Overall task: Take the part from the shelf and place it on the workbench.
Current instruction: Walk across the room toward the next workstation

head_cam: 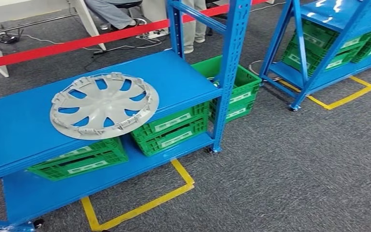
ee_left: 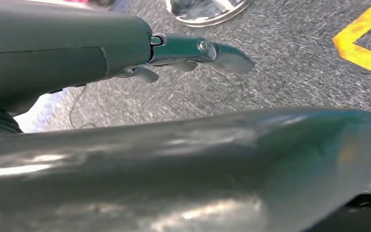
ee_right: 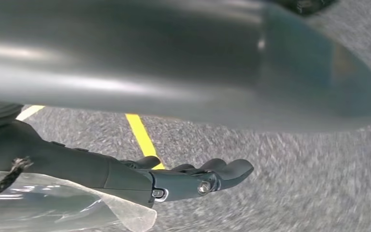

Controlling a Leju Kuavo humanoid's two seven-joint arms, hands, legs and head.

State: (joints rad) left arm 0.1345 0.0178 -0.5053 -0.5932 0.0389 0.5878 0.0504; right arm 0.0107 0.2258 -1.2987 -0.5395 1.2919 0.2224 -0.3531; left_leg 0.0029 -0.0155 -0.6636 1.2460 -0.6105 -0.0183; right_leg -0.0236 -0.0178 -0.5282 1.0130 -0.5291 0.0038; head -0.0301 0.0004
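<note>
The part, a round grey wheel cover [head_cam: 104, 105] with several spoke openings, lies flat on the upper deck of a blue shelf [head_cam: 174, 72], near its front edge on the left of the head view. My left hand [ee_left: 174, 164] hangs over grey carpet with its fingers [ee_left: 198, 48] stretched out and nothing in them. My right hand [ee_right: 125, 176] also hangs above the carpet, its fingers [ee_right: 222, 171] straight and holding nothing. Both hands are well away from the wheel cover.
Green crates [head_cam: 171, 128] sit on the shelf's lower deck, and another [head_cam: 239, 92] stands behind its blue upright [head_cam: 229, 72]. A second blue shelf [head_cam: 338, 29] with green crates stands at the right. Yellow floor tape [head_cam: 140, 205], red barrier tape [head_cam: 77, 42] and people's legs [head_cam: 113, 14] lie around.
</note>
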